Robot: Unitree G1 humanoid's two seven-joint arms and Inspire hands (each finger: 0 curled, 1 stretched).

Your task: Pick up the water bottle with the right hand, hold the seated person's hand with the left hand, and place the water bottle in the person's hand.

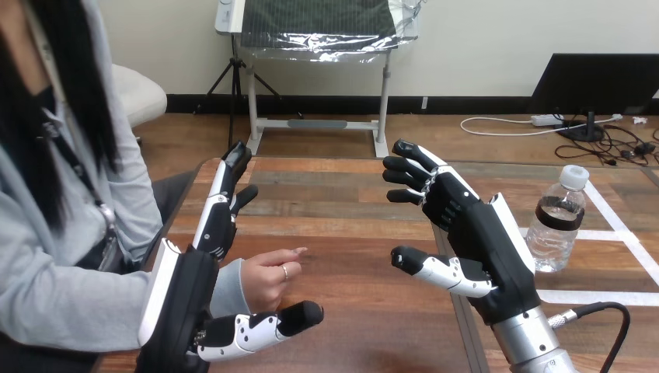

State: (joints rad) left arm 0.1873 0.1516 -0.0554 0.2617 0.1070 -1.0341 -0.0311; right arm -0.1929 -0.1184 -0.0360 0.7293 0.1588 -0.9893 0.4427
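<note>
A clear water bottle (557, 221) with a white cap and a dark label band stands upright at the table's right side. My right hand (474, 233) is raised left of it, open, fingers spread and apart from the bottle. My left hand (206, 256) is raised at the lower left, open, fingers straight and pointing away, thumb stretched out low. The person's hand (268, 276) rests loosely curled on the table, between my left hand's fingers and thumb. I cannot tell whether they touch; nothing is curled round it.
The wooden table (342, 233) spreads between my two hands. The person sits at the left edge, their grey sleeve (70, 295) behind my left forearm. White tape lines (622, 233) run past the bottle at the right.
</note>
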